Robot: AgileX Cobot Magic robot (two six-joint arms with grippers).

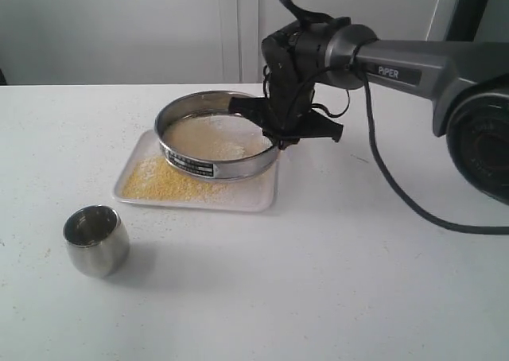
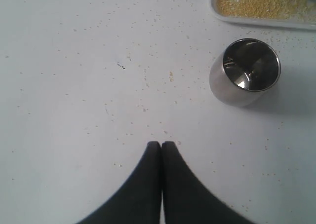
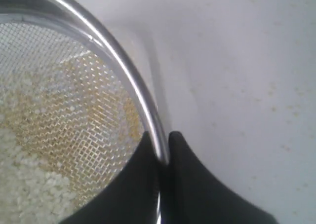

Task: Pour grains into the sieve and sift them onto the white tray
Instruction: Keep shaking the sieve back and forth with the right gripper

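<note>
Your right gripper (image 1: 274, 141) is pinching the sieve (image 1: 238, 170) by its rim on the right side. One finger's inside the ring and one's outside, with the steel wall clamped between them. The sieve sits over the back right part of the white tray (image 1: 256, 199), about mid-table (image 1: 318, 281). Yellow grains (image 1: 163, 183) are heaped on the tray's front left, and paler whitish ones lie on the mesh. Your left gripper (image 2: 161, 145) has its jaws pressed tight together and hovers over the table, with stray grains scattered below. The steel cup (image 1: 96, 239) stands upright in front of the tray, clearly apart from it.
</note>
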